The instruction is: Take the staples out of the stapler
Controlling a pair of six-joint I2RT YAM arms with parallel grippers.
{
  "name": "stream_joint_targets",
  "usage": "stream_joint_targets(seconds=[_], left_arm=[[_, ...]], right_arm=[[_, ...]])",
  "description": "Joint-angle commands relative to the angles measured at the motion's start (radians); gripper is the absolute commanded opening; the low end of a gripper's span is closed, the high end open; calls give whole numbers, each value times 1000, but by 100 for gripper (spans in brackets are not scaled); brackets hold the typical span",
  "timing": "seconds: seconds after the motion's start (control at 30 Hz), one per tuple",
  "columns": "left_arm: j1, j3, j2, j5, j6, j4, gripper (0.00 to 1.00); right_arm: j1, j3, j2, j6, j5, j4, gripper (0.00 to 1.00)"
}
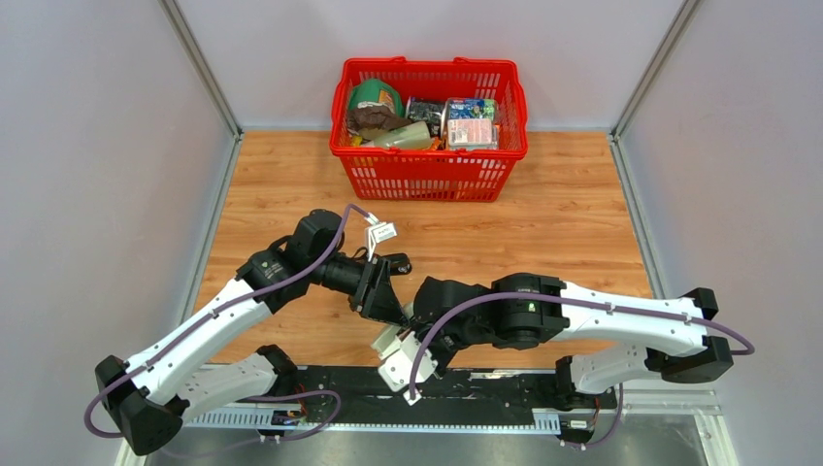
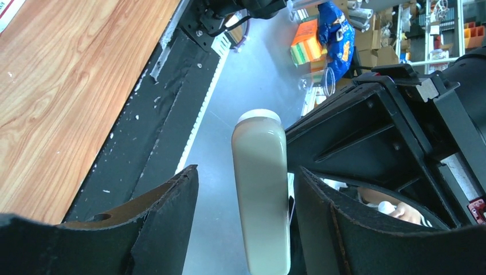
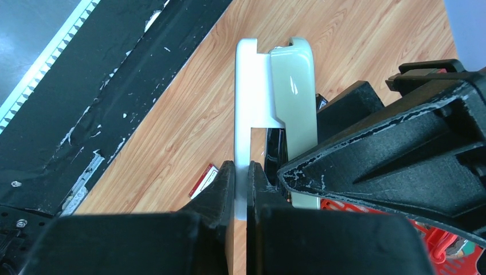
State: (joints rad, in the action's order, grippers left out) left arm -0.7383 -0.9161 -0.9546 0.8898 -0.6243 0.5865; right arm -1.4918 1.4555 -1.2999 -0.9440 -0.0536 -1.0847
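The stapler (image 1: 396, 357) is held in the air over the table's near edge between my two grippers. It looks white and pale green with a black inner part, not all black. In the right wrist view my right gripper (image 3: 242, 167) is shut on its white flat base (image 3: 247, 86). The pale green top (image 3: 299, 91) stands apart from the base beside it. In the left wrist view my left gripper (image 2: 246, 172) is open around the pale top (image 2: 261, 189), which lies close to the right finger (image 2: 321, 212) with a gap on the left.
A red basket (image 1: 427, 170) full of groceries stands at the back middle of the wooden table. A small red-and-white labelled box (image 3: 204, 179) lies on the wood under the grippers. The black base rail (image 1: 466, 388) runs along the near edge.
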Motion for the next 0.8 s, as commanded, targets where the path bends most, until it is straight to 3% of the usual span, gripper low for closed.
stream_joint_targets(seconds=[0.0, 0.07, 0.27, 0.37, 0.4, 0.43, 0.6, 0.77], left_arm=[[-4, 2, -1, 5, 11, -17, 69], [-4, 2, -4, 3, 14, -16, 67], [-4, 10, -6, 11, 14, -25, 36], [-4, 11, -4, 17, 9, -31, 20], [-4, 10, -4, 15, 11, -31, 5], [-4, 10, -4, 14, 9, -31, 0], [-4, 10, -7, 9, 17, -30, 0], [-3, 8, -9, 8, 20, -28, 0]], right_arm=[[-7, 57, -7, -21, 17, 20, 0], [-7, 59, -10, -21, 17, 20, 0], [-7, 62, -7, -19, 18, 26, 3], [-7, 60, -4, -15, 18, 28, 7], [-7, 62, -2, -16, 18, 28, 9], [-7, 60, -2, -13, 18, 32, 11], [-7, 49, 7, -10, 18, 49, 25], [-7, 51, 13, 1, 18, 52, 32]])
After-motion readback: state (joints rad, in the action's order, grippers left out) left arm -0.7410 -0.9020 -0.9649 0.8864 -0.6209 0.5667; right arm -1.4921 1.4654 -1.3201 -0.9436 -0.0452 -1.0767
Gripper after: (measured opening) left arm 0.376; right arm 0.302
